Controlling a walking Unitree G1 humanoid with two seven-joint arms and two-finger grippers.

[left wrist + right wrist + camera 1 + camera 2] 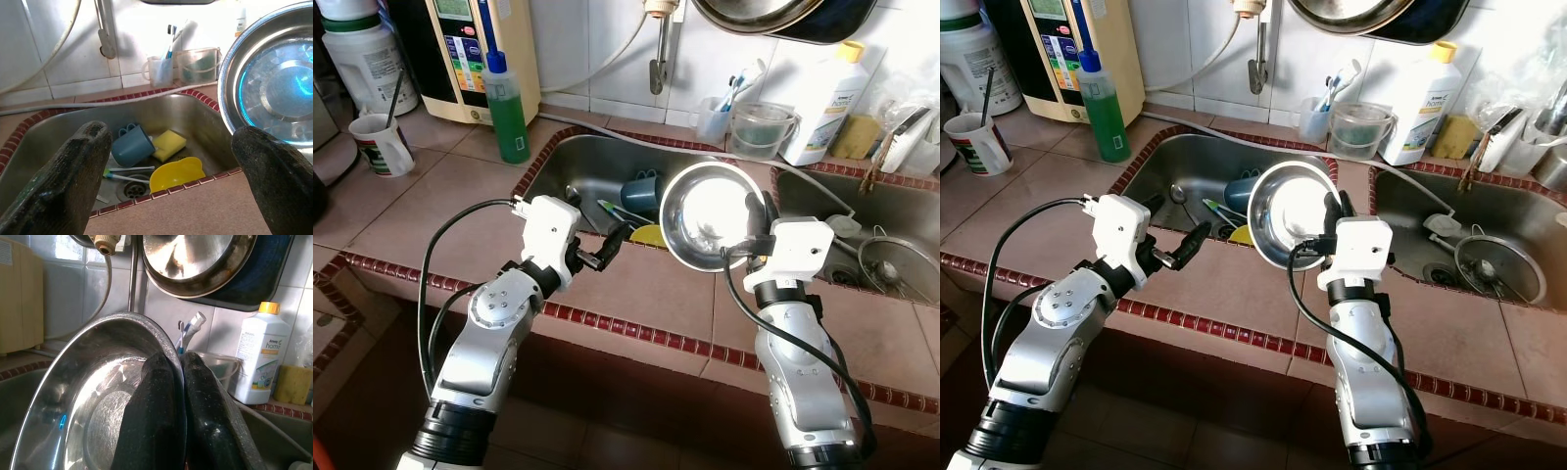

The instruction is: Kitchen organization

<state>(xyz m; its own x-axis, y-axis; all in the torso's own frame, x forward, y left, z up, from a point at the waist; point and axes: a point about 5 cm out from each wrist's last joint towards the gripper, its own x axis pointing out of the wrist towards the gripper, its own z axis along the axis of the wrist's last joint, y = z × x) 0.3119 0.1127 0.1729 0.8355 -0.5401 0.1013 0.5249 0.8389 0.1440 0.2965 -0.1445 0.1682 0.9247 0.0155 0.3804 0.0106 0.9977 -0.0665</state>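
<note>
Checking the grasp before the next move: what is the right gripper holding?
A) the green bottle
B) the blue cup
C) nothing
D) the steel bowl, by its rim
D: the right gripper is shut on the rim of the steel bowl, held tilted above the sink, one finger inside and one outside.

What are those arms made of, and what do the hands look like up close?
Both arms are silver metal segments with round joints and black rings. Each ends in a white boxy wrist block carrying a gripper, left gripper and right gripper, of two long black fingers with a rough, speckled surface. Black cables loop loosely along each arm to the wrist blocks.
</note>
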